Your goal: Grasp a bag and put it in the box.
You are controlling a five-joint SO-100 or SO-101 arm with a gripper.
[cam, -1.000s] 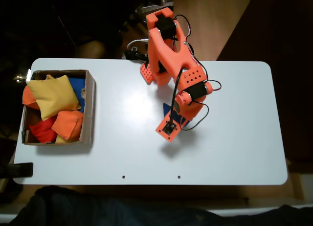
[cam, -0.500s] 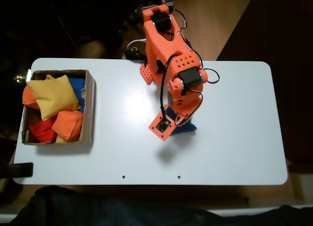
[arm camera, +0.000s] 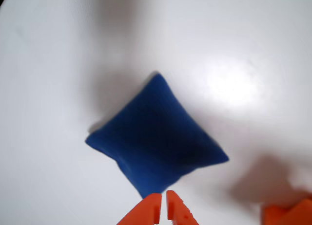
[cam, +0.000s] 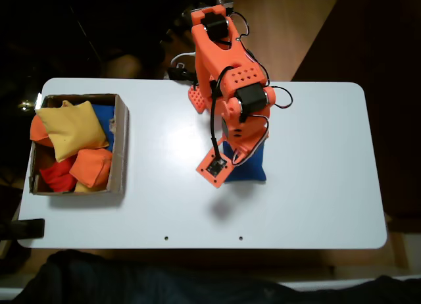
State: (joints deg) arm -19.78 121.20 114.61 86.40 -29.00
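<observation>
- My gripper [arm camera: 163,205] hangs over the white table [cam: 316,205], just above the blue bag [arm camera: 156,137].
- In the wrist view my two orange fingers [arm camera: 146,213] are side by side with only a thin slit between them. So my hand is pretty much closed, and there is nothing in it.
- The blue bag lies flat on the table like a little pillow with pointy corners. My finger tips are at its near corner. I cannot tell if they touch it.
- In the fixed view the bag [cam: 250,169] peeks out from under my orange arm [cam: 230,87], near the middle of the table.
- The box [cam: 120,146] sits well apart, at the left end of the table in that view. It already has a yellow bag [cam: 69,129], some orange bags [cam: 92,167] and a red bag [cam: 56,176] in it, and a bit of blue shows behind the yellow one.
- I think I am at the first step: getting ready to grab. The bag is not picked up yet.
- Next I need to spread my fingers wide, line up over the middle of the bag, go down and squeeze the soft cloth.
- The bag is floppy, so I should pinch a good fat bit, or it may slip out.
- After that comes the lift and the ride over to the box.
</observation>
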